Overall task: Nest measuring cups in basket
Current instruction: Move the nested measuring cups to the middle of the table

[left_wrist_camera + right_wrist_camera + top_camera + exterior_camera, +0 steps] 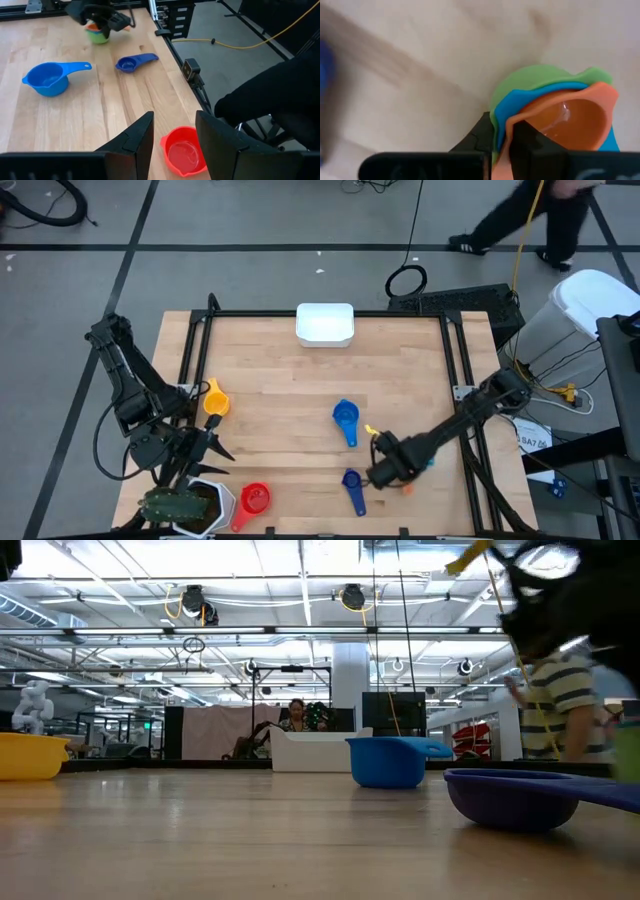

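Observation:
My right gripper (385,472) stands at the near right of the table, shut on a nested stack of a green, a light blue and an orange cup (555,112); the stack also shows in the left wrist view (98,35). A blue cup (345,418), a small dark blue cup (352,486), a red cup (255,500) and a yellow cup (215,398) rest on their bases on the wood. The white basket (325,323) sits at the far edge. My left gripper (174,117) hangs open at the near left, above and short of the red cup (182,152). My right gripper pinches the stack's walls at the rim (501,131), one finger (482,134) outside the green cup and the other (525,136) inside the orange cup. The fingers come from above, pointing down. Whether the stack is clear of the table, I cannot tell.
A white pot with a green plant (185,505) stands at the near left corner, beside my left arm. Black rails (460,370) frame the table. A person in a striped shirt (560,705) stands beyond the table's right side. Bare wood lies between the cups and the basket.

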Controlling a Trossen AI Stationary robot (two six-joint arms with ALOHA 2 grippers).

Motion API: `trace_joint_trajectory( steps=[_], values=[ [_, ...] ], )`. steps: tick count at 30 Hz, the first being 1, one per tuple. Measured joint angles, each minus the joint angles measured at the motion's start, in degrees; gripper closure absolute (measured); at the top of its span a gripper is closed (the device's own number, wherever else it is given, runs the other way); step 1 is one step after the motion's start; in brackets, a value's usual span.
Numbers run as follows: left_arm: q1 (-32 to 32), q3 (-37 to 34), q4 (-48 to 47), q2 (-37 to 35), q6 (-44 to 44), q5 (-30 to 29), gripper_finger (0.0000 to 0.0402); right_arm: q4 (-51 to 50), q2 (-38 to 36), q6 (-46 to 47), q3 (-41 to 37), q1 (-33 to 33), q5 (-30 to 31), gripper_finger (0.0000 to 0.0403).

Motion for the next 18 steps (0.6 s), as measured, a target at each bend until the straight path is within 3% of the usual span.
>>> trace_joint_trajectory(
  steps=[8,18],
  values=[
    [0.0,0.0,-0.02,0.0,-2.37,-0.02,0.0252,-0.87,0.0,-11.74,0.23,-6.87,-0.12,0.0386],
    [0.0,0.0,-0.02,0.0,-3.05,-0.03,0.0252,-1.7,-0.04,-17.84,0.25,-10.3,0.81,0.0383]
  ],
)
